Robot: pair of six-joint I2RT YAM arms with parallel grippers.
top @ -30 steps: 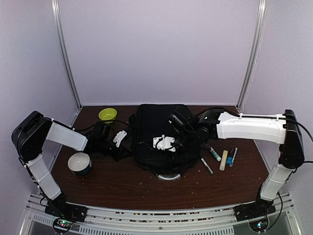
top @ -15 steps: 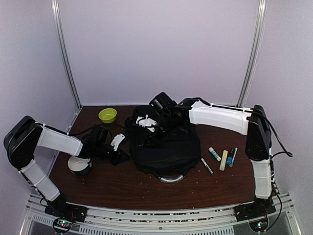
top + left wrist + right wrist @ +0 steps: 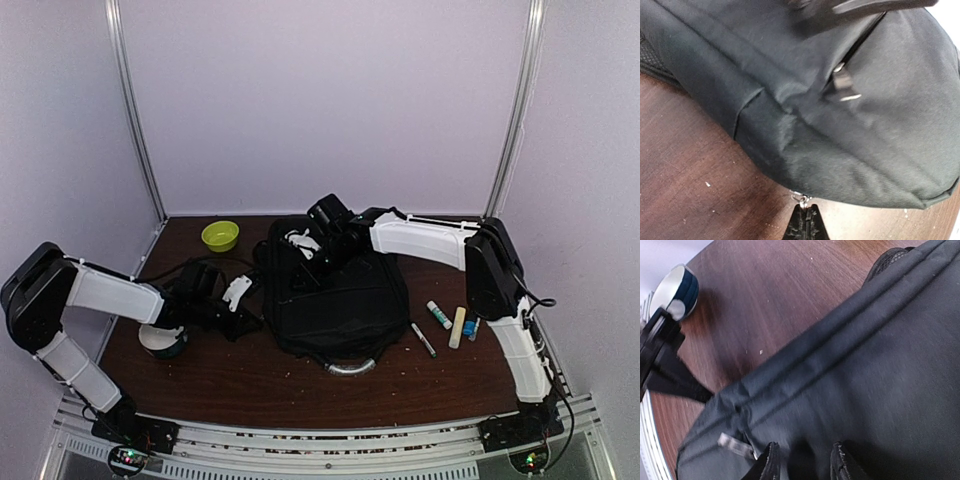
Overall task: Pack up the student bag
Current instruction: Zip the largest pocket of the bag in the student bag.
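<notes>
While the bag (image 3: 345, 300) is lying in the middle of the table (image 3: 250, 385), the top view is showing the left gripper (image 3: 252, 318) sitting low at its left edge. The right arm is spanning across, with the right gripper (image 3: 300, 255) pointing down on the far-left corner.
Left wrist: fingers (image 3: 805, 225) are pressing together on a metal zip pull (image 3: 801, 199) at the seam.
Right wrist: fingers (image 3: 771, 465) are standing part-way apart, holding nothing above the bag.
</notes>
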